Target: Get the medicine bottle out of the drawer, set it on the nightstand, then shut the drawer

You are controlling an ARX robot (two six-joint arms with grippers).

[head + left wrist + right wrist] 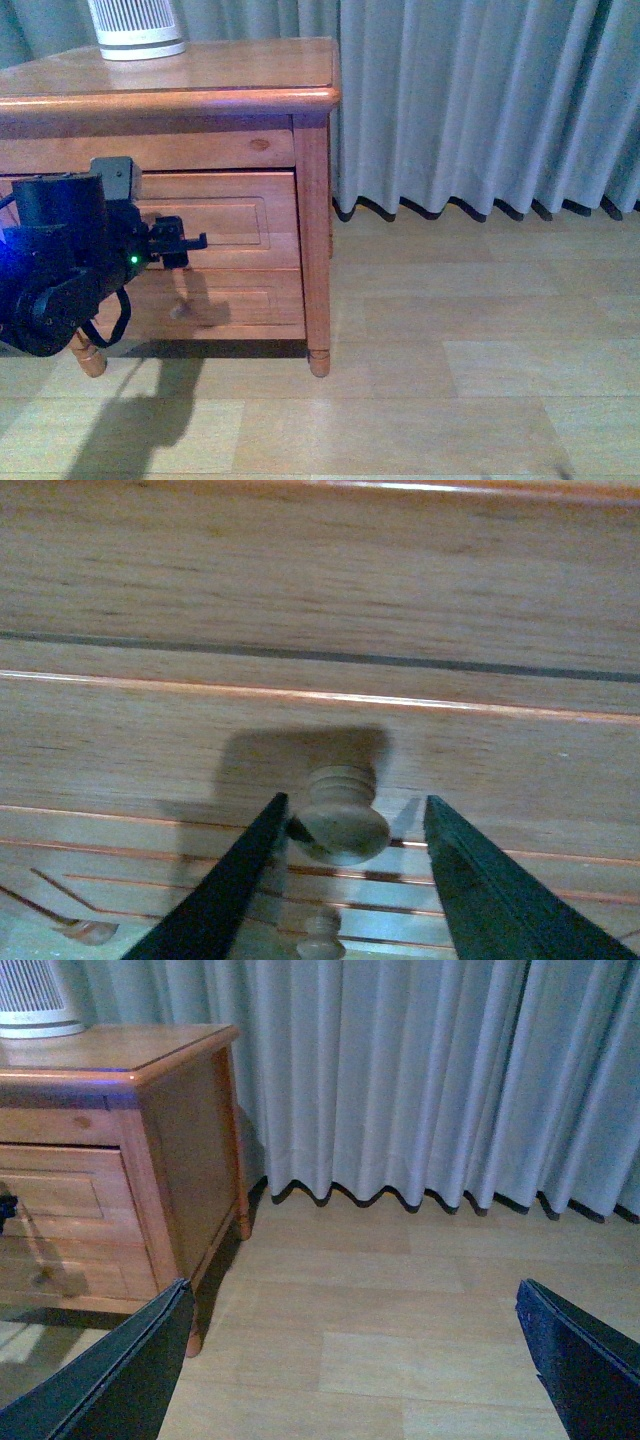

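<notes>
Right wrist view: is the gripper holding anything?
No, the right gripper is wide open, with only bare floor showing between its jaws.

Left tool (355, 802) before the drawer (235, 215), knob (340, 815) between its fingers (240, 880); ribbed cylinder (137, 28) on the nightstand (240, 75)

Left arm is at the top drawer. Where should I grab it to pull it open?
Grip the round knob on the drawer front, coming straight at the front face. It juts out with a wide cap on a narrower neck, and the open left gripper straddles it, one finger each side.
</notes>
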